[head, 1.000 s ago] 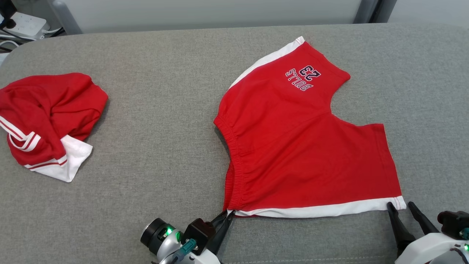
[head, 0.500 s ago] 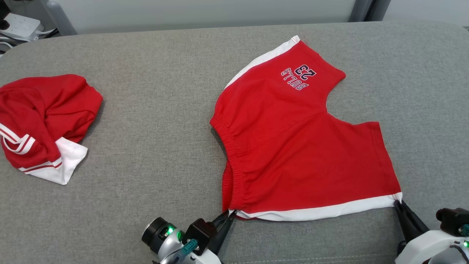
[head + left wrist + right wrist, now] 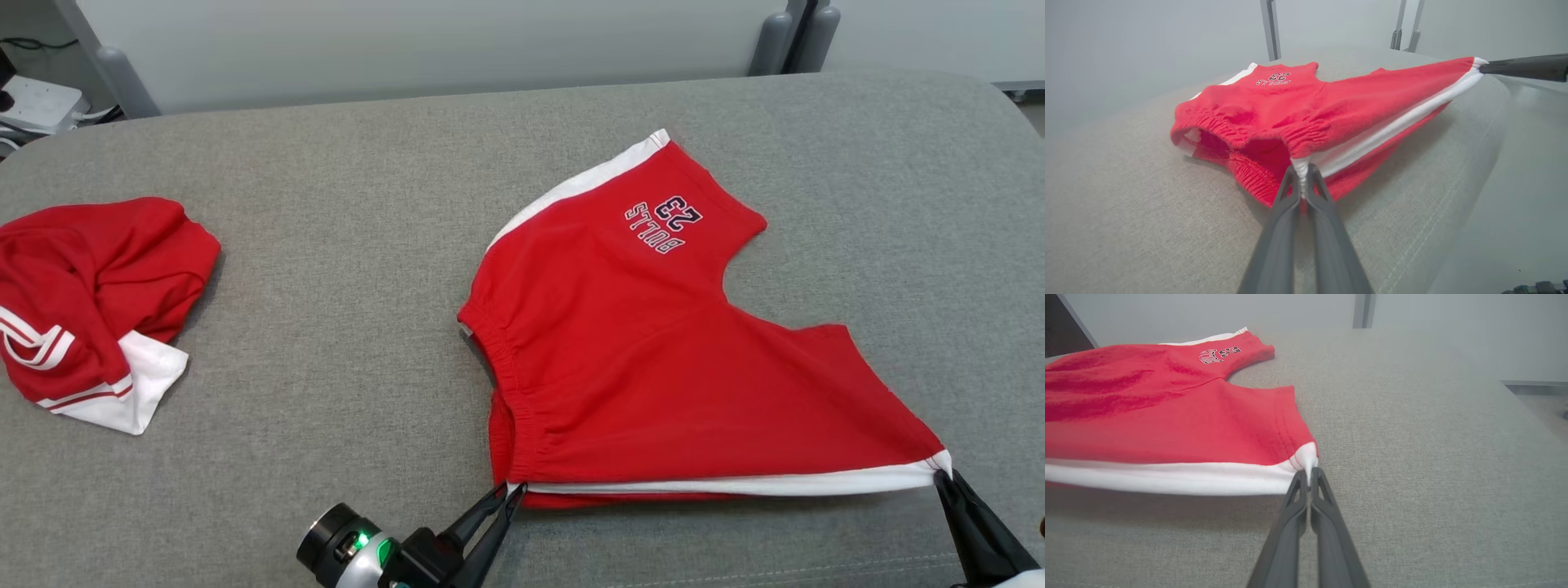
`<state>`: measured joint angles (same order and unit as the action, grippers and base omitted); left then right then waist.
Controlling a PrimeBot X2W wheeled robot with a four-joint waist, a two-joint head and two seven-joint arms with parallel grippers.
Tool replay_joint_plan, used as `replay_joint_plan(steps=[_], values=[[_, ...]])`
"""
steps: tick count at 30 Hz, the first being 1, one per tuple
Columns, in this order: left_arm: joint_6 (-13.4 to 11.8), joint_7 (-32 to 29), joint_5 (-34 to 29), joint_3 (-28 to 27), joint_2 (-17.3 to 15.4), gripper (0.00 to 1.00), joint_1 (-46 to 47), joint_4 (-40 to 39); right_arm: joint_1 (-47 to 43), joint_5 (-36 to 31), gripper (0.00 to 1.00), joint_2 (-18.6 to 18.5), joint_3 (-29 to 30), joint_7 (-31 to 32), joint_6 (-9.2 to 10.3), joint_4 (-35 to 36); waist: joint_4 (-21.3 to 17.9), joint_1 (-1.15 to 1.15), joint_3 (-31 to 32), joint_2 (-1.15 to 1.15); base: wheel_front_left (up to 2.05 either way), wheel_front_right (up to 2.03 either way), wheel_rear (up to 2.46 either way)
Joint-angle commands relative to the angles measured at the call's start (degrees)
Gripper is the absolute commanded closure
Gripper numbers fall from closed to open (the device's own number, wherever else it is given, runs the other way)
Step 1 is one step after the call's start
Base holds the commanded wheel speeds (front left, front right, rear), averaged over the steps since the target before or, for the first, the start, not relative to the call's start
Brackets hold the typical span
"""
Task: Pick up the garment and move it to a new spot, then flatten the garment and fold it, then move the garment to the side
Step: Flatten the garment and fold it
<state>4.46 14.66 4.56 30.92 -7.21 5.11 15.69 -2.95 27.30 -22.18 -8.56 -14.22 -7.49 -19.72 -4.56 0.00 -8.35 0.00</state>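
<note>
right gripper (image 3: 940, 480): open before, now clamping the shorts (image 3: 653, 367) at the hem corner
left gripper (image 3: 512, 491): pinching the waistband end
risk: if you're yanking, a corner's probably slipping out

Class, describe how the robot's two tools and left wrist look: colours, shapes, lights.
The left tool and right tool each have two long dark fingers tapering to points. Behind the left tool sit a black block and a black and silver cylinder with a green light.
</note>
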Motion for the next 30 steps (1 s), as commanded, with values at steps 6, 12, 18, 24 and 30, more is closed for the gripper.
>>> replay_joint_plan(steps=[6,12,18,24,30], values=[[-0.9,-4.8,0.0,-0.3,-2.3,1.0,-3.6,-10.2,-6.0,-2.7,1.0,-3.1,3.7,3.0,0.0,9.9,-0.9,0.0,1.2,0.0,0.0,0.0,0.0],[-0.1,-6.7,3.4,-0.6,-2.0,1.0,-4.9,-13.3,-6.6,-3.1,1.0,-3.9,5.3,6.7,0.0,13.7,-1.1,0.0,0.9,0.0,0.0,0.0,0.0],[0.9,-6.7,4.6,-0.1,-0.8,1.0,0.3,-10.8,0.5,-3.3,1.0,-3.6,5.7,10.3,0.0,10.6,0.3,0.0,-0.6,0.0,0.0,0.0,0.0],[1.7,-4.4,6.3,-0.6,1.0,1.0,8.0,-6.7,10.8,-3.0,1.0,-3.4,6.2,14.3,0.0,3.8,2.5,0.0,-3.1,0.0,0.0,0.0,0.0],[2.0,-2.2,8.2,-1.8,2.3,1.0,15.4,-0.3,23.5,-3.0,1.0,-3.5,1.6,15.3,0.0,-3.3,4.1,0.0,-6.4,0.0,0.0,0.0,0.0]])
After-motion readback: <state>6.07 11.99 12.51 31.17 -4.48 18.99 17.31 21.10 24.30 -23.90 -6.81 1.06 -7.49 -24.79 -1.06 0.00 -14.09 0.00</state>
